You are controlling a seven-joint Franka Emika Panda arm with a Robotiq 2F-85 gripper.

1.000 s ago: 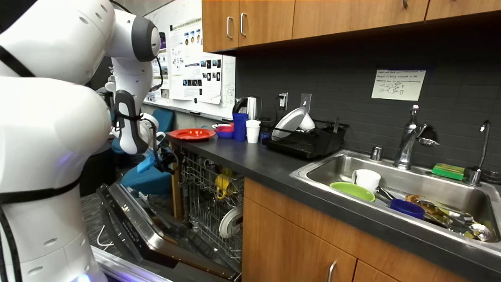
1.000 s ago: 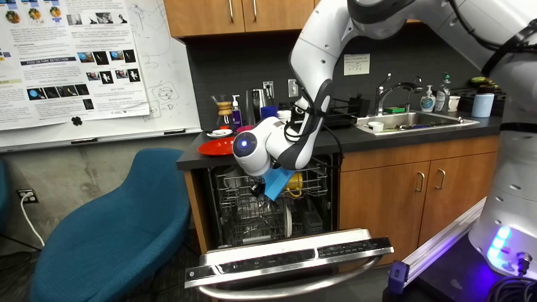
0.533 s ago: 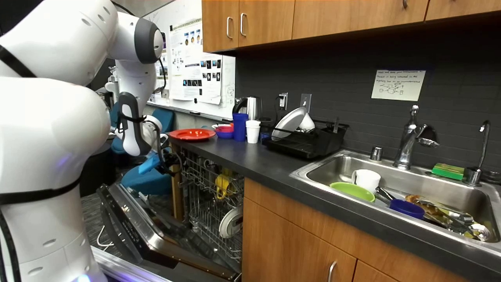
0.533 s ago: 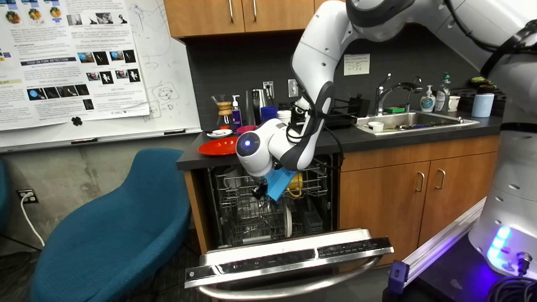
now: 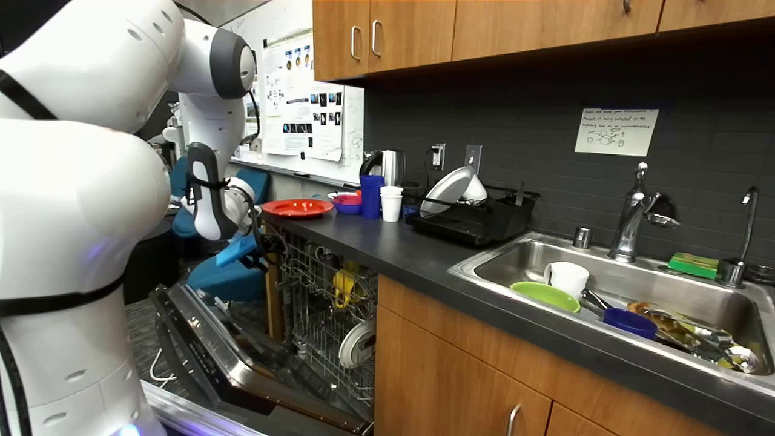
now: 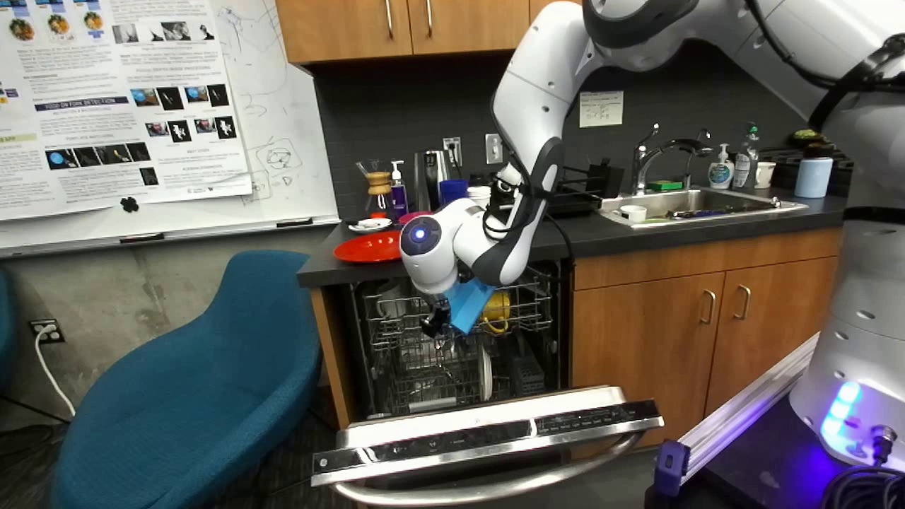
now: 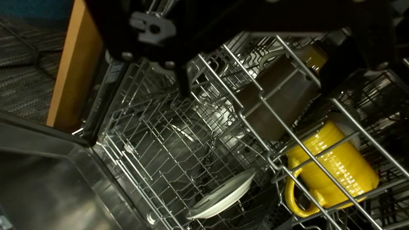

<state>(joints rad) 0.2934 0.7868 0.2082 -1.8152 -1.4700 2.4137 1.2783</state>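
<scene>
Fingers (image 7: 183, 80) stand wide apart with nothing between them, just in front of the upper rack (image 7: 242, 112); whether they touch it cannot be told. The upper rack lies ahead of the fingertips, and its long front wires run aslant to the line joining them, passing across the gap at an angle. The single arm is the only one at the upper rack.

The upper rack is bare, shiny wire bent into small crimps. Behind its front wires sits a yellow mug (image 7: 335, 169), a rounded body in slick glaze, its looped handle turned toward the front of the upper rack. Also behind those wires is a dark brown container (image 7: 278, 99), smooth and matte, its shape partly hidden.

Below the upper rack, the lower rack (image 7: 161, 145) is a thin grid of tines with a pale round plate (image 7: 220, 198) standing tilted on edge. In an exterior view, the steel door (image 6: 481, 424) hangs partly open, below and in front of the upper rack, with a bowed bar handle (image 6: 488, 493). In both exterior views, the dark bench (image 5: 399, 245) above the upper rack carries a glossy red dish (image 5: 296, 208).
</scene>
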